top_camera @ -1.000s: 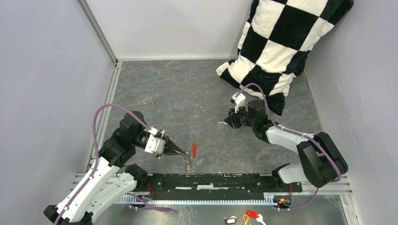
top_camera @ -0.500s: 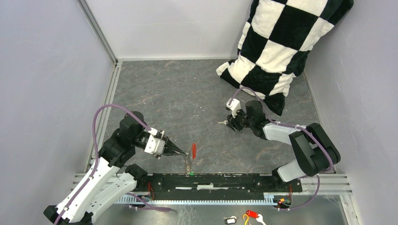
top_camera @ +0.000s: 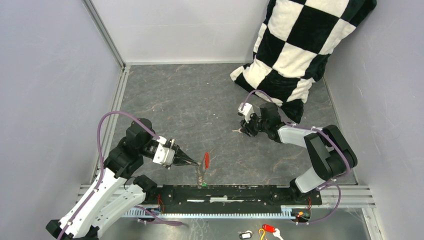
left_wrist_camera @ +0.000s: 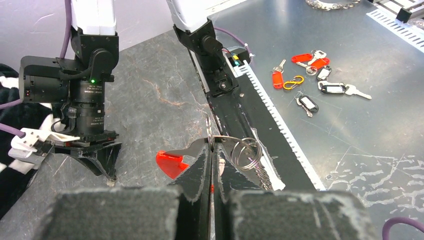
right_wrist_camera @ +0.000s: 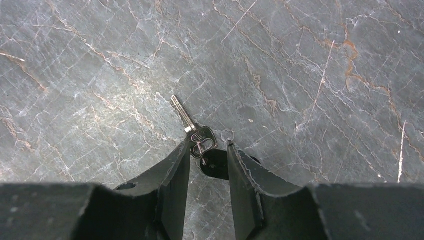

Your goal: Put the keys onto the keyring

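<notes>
- My left jaws are clenched on the keyring (left_wrist_camera: 245, 152). The fingers (left_wrist_camera: 196, 172) are pressed flat together, and the ring's thin wire is pinched right at their tips.
- The silvery ring sticks out to one side of the tips, over the black rail (left_wrist_camera: 235, 112) at the near edge of the worktop (top_camera: 190, 100).
- The red key (left_wrist_camera: 169, 163) hangs off the ring on the other side of the tips, its plastic head high over the grey stone.
- From above, the green key (top_camera: 203, 184) shows as a small bright spot below the ring, just at the rail.
- My right jaws are released. The fingers (right_wrist_camera: 172, 180) stand apart with a clear gap between them, pointing down at the worktop.
- The metal key (right_wrist_camera: 193, 128) lies flat on the stone. Its head is in that gap, close against one fingertip, and its blade points away from me. It is not clamped.
- This key is well apart from the keyring, out towards the middle of the worktop.
- A black-and-white checkered cushion (top_camera: 300, 50) leans in the far right corner, behind my right arm (top_camera: 320, 150).
- Beyond the rail, a scatter of spare tags (left_wrist_camera: 307, 75) rests on the metal shelf.
</notes>
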### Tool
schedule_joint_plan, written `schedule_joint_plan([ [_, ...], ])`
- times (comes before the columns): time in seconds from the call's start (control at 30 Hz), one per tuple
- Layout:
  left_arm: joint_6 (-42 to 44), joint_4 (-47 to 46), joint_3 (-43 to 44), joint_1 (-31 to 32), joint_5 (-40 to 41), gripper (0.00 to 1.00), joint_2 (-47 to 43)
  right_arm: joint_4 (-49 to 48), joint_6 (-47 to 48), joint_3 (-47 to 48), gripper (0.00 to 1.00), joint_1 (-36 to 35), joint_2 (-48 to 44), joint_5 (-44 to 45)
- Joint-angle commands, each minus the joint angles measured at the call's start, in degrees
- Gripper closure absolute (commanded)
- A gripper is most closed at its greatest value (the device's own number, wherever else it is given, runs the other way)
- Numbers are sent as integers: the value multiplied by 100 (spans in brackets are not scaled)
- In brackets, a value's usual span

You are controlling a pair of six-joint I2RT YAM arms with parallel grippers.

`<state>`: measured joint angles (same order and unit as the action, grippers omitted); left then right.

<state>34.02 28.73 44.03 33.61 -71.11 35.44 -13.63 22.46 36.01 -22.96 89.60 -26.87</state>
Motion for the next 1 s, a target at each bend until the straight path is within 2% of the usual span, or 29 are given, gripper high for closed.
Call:
schedule_joint_plan([
  [0.0, 156, -52, 242, -3, -245, 98, -44, 123, 192, 275, 61, 37, 69, 75],
  [0.4, 149, -53, 255, -3, -237, 98, -83, 662, 242, 601, 71, 32, 364, 320],
  [0.53, 142, -52, 255, -3, -211, 98, -110, 753, 242, 636, 80, 34, 410, 336],
  [0.67, 144, -54, 256, -3, -184, 98, -116, 804, 199, 653, 93, 17, 326, 242],
  [0.73, 140, -54, 261, -3, -154, 98, -116, 801, 110, 662, 99, -4, 191, 154],
  [0.97, 138, 5, 307, -3, 71, 98, -96, 462, -612, 388, 100, -466, -966, -287],
])
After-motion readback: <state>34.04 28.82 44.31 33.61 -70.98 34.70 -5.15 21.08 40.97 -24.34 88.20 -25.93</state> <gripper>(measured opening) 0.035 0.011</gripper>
